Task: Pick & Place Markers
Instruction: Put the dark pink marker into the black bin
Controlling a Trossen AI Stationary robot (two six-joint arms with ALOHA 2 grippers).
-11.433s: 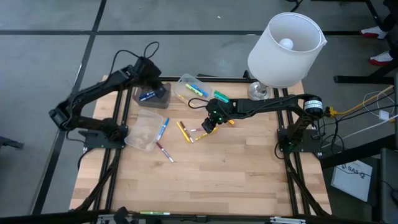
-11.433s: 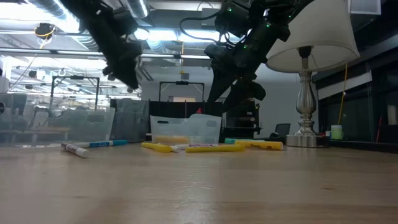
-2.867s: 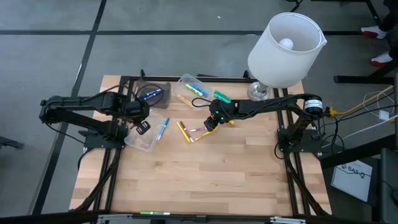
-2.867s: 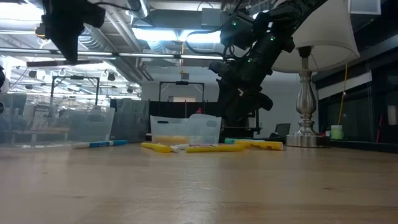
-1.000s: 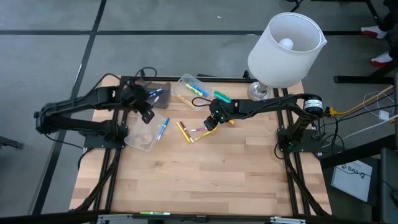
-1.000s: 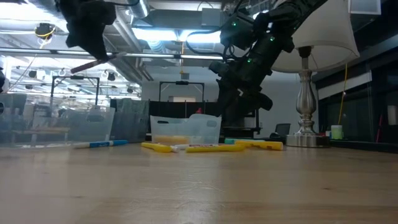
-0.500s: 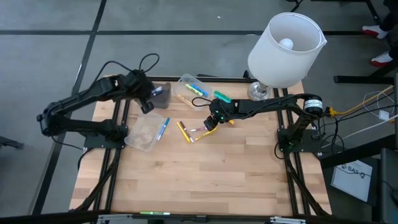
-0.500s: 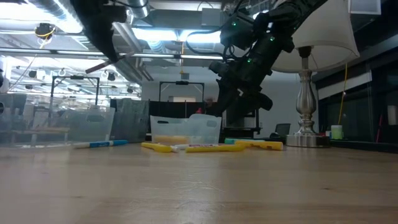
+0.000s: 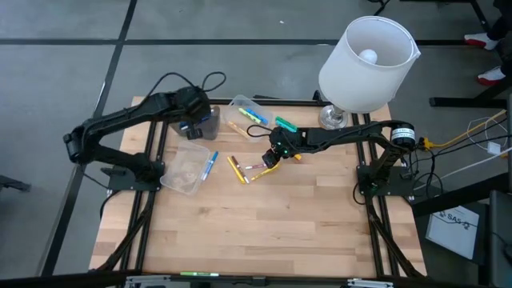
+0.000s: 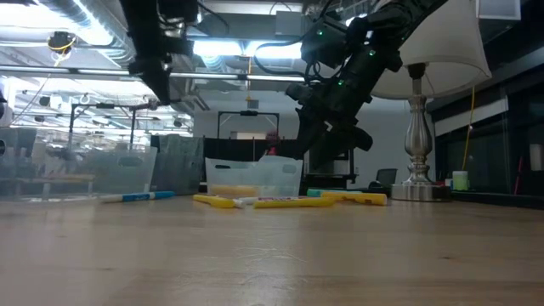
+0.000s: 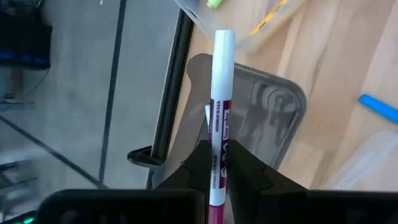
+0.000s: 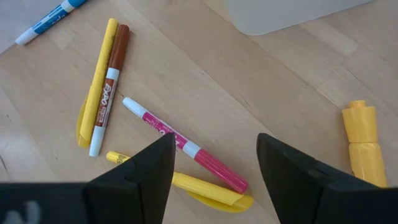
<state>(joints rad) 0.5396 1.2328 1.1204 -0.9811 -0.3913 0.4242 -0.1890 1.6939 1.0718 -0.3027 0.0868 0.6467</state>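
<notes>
Left claw (image 11: pixel 217 163) is clamped on a maroon marker (image 11: pixel 219 112), which projects straight out past its tips above the grey container (image 11: pixel 273 118) at the worktop's (image 9: pixel 280 232) far left corner. Right claw (image 12: pixel 214 163) hovers, spread wide and empty, directly over a pink marker (image 12: pixel 186 148) lying among yellow ones.

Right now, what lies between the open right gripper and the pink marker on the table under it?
Nothing: in the right wrist view the right gripper hangs above the pink marker, only air between them.
</notes>
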